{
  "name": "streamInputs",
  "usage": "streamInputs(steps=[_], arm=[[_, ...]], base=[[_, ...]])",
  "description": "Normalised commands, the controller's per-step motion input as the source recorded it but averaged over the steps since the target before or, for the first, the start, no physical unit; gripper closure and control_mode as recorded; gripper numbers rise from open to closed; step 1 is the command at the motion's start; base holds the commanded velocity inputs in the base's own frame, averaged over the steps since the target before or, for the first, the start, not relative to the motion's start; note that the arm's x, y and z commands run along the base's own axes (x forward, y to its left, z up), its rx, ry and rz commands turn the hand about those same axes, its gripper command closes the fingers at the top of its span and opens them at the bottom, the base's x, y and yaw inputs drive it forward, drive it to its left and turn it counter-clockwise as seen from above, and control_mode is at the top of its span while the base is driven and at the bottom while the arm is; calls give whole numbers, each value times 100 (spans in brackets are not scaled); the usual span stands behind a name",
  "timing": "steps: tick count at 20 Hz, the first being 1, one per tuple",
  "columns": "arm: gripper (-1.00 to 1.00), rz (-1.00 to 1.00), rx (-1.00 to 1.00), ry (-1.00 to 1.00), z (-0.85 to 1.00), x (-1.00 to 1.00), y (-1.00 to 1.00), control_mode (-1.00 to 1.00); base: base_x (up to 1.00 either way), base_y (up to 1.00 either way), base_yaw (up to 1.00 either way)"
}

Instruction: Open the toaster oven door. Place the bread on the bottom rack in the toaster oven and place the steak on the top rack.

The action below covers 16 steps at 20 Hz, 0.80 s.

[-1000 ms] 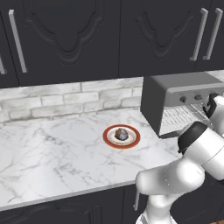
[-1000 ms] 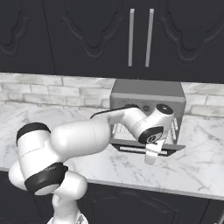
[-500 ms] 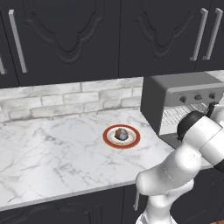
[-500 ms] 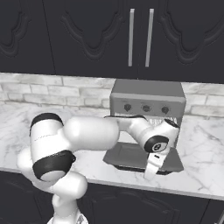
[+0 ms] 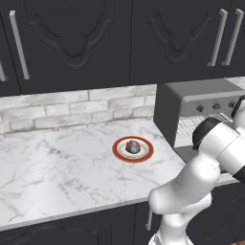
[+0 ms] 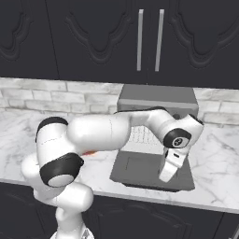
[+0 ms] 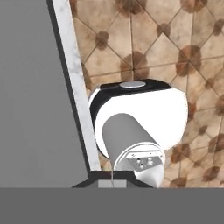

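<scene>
One step looked done: your gripper [image 6: 166, 176], fingers closed on nothing, hung over toaster oven door [image 6: 140, 169], lying flat open. Further left, bread [image 5: 133, 146] waited on red plate [image 5: 118, 149]; next move, judged: fetch it.

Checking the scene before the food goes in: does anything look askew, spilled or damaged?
Nothing stands out. The toaster oven door lies flat open on the counter, the racks sit level inside, and the bread rests on its red plate. No spills or damage show.
</scene>
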Motion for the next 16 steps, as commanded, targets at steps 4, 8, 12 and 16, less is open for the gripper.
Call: streamInputs(steps=[4,8,12,16], arm=[[100,2,-26,-17,8,19,30,-100],[-100,15,-40,-38,-14,2,41,-100],[-100,28,-33,-33,-9,0,25,-100],[-100,35,-24,-1,9,0,5,-100]], base=[[0,0,0],[0,0,0],[0,0,0],[0,0,0]])
